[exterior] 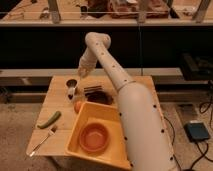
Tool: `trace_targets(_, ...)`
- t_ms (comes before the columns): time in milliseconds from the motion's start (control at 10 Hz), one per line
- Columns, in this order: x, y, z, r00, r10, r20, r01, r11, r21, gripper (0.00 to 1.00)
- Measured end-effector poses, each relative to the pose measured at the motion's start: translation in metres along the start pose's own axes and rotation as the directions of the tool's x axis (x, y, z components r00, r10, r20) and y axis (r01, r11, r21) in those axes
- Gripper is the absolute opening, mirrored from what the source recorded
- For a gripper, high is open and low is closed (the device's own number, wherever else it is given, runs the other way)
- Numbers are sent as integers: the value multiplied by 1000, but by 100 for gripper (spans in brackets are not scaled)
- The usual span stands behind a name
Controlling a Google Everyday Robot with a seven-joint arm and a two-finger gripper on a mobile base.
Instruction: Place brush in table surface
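Plainly, the one camera view looks down along the robot's own arm (117, 75), which rises from the lower right, bends at an elbow and drops toward the far side of the table (56, 100). The hand (82, 71) hangs at its end, above the table's back edge. Whether it is apart or together I cannot tell, and nothing shows clamped in it.

The brush (95, 93), a dark block with what look like bristles, lies flat on the table just behind the yellow tub (80, 132), partly hidden by the arm. It sits lower in the picture than the hand and a little to the right, apart from it.

By my judgement the brush rests on the surface as the task asks, and the hand is held high to stay clear of the small can (71, 83) and the tub.

An orange bowl (93, 137) sits in the tub. A green vegetable (49, 119) and a fork (42, 140) lie on the table toward the picture's left.
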Motion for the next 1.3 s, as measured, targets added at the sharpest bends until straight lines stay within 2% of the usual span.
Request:
trace_targets(600, -11, 22, 52, 996, -1, 86, 4, 1000, -30, 8)
trace_targets(900, -20, 31, 82, 989, -8, 148, 15, 999, -43, 8)
trace_targets(1000, -22, 34, 92, 986, -12, 166, 20, 999, -49, 11)
trace_targets(1100, -24, 37, 102, 983, -14, 182, 24, 998, -53, 18)
trace_targets(1300, -30, 40, 125, 976, -23, 216, 38, 997, -62, 40)
